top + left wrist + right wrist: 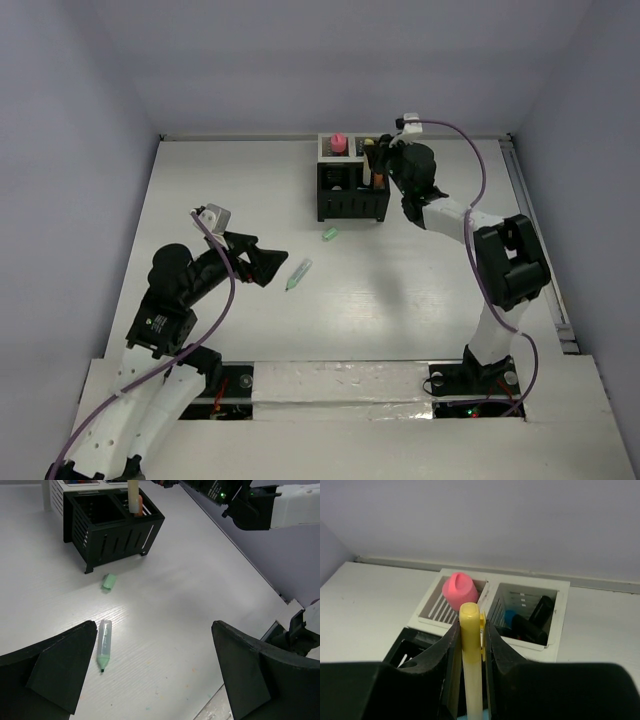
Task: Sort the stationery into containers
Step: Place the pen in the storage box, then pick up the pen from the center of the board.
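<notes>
An uncapped green marker (298, 274) (104, 645) lies on the table, and its green cap (329, 234) (109, 581) lies apart from it, nearer the containers (350, 208) (115, 542). My left gripper (272, 268) (154, 630) is open wide and empty, with the marker beyond and below its fingertips. Over the right black compartment, my right gripper (385, 165) (470, 625) is shut on a yellow pen (470, 650) (133, 495), held upright. A pink tube (338, 144) (460, 590) stands in the left white compartment.
The right white compartment (555, 586) holds black markers (540, 615) and a blue one (510, 616). An orange item (140, 504) stands beside the yellow pen in the black compartment. The table's right edge (280, 597) runs past my right arm (505, 260).
</notes>
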Controlling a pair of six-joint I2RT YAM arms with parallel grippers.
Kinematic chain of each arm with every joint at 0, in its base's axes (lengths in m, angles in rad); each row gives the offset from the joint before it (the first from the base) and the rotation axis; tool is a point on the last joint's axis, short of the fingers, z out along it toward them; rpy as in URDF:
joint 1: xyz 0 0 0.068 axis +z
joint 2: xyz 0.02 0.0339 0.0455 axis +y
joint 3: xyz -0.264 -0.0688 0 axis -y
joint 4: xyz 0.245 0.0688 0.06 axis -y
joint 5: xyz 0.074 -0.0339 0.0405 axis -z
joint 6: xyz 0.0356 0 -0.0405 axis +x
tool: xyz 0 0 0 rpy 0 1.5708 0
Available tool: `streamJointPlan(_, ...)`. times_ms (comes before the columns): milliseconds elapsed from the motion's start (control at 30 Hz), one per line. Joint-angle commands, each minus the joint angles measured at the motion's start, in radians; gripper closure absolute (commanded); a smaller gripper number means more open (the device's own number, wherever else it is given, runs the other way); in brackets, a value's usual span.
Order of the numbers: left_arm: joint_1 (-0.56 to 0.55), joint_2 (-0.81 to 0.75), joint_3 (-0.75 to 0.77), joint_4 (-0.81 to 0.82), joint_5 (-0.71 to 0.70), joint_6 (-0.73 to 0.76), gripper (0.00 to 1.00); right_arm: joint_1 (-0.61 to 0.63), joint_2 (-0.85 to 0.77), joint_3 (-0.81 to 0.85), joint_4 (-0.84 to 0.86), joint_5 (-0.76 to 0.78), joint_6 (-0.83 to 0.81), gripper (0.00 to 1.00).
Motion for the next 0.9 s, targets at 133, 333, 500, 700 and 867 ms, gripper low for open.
streamJointPlan(133, -0.004, -0.003, -0.004, 0.033, -0.001, 0.009, 0.01, 0.003, -0.028, -0.099, 0.188, -0.036, -0.021, 0.81)
streamJointPlan(333, 0.006, -0.009, -0.005, 0.034, 0.001, 0.009, 0.01, 0.003, -0.087, -0.100, 0.110, -0.041, -0.043, 0.42)
streamJointPlan(500, 0.015, -0.018, -0.005, 0.031, -0.012, 0.006, 0.01, 0.003, -0.185, -0.064, -0.003, -0.149, -0.072, 0.41)
streamJointPlan(700, 0.024, -0.028, 0.003, 0.025, -0.027, 0.007, 0.01, 0.003, -0.302, 0.080, -0.446, -0.523, -0.165, 0.64)
streamJointPlan(867, 0.024, -0.029, 0.018, 0.011, -0.087, 0.011, 0.01, 0.168, -0.270, 0.256, -0.942, -0.654, -0.389, 1.00)
